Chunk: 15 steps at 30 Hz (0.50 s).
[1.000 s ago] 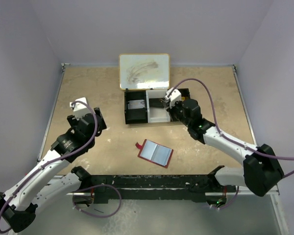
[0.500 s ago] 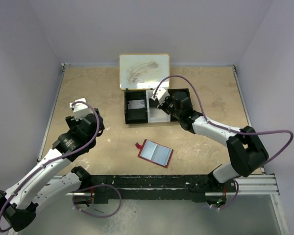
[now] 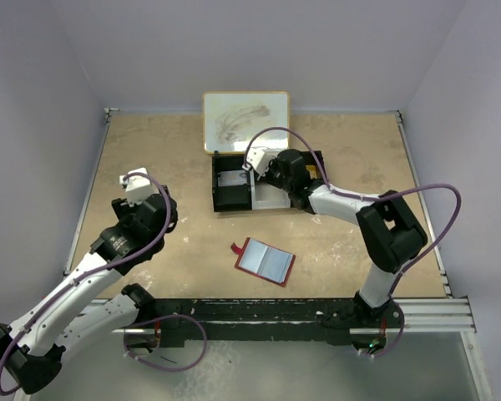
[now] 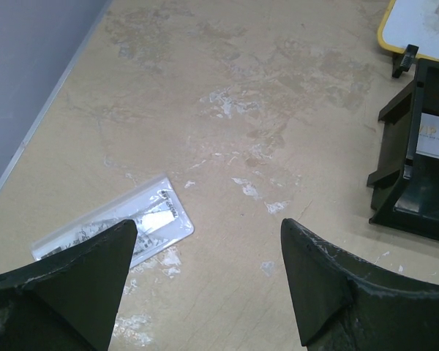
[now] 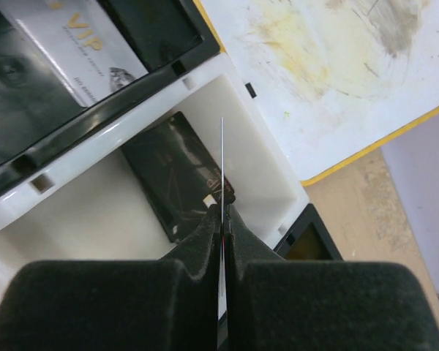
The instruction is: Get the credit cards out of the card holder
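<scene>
In the right wrist view we read the gold letters "VIP" on a white card (image 5: 73, 51) that lies in the black tray (image 5: 172, 33). A smaller line stands under them, too small to read. In the left wrist view this card (image 4: 435, 139) shows only "IP". The print on a second card (image 4: 113, 230), on the tabletop (image 4: 278, 88), is not readable.

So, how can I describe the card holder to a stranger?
Find the long black tray at the table's far middle. Nearer the viewer, apart from it, lies the card holder, open flat. It alone is red, with pale bluish sleeves inside.
</scene>
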Available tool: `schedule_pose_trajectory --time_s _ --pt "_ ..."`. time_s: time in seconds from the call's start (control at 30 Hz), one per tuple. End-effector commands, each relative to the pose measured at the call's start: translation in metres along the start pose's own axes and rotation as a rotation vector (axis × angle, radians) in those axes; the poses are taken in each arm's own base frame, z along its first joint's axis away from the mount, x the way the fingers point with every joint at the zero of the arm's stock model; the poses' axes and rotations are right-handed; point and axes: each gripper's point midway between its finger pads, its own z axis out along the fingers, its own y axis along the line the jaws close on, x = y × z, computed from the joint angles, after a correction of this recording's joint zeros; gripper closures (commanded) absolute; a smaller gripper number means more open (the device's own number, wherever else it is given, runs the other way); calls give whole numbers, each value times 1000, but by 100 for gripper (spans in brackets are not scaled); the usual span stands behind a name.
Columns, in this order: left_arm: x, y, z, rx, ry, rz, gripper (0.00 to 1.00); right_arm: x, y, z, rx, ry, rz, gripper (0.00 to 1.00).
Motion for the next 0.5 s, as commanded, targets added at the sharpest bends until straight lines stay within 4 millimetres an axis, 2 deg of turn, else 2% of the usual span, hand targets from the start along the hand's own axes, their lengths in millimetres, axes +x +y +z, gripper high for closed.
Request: schedule_pose_trajectory --time_s 0.0,0.1,0.3,0.47 --pt "-11 0 -1 -11 -25 -27 22 -8 -30 8 94 24 -84 100" --pt "-10 -1 0 -12 -23 -21 22 -2 -31 14 102 52 -119 100" --pt "-10 -3 1 -11 -18 -10 22 -6 -28 25 80 31 -146 100" --pt "-10 -3 1 -12 -19 -11 23 2 -28 36 73 80 -167 99"
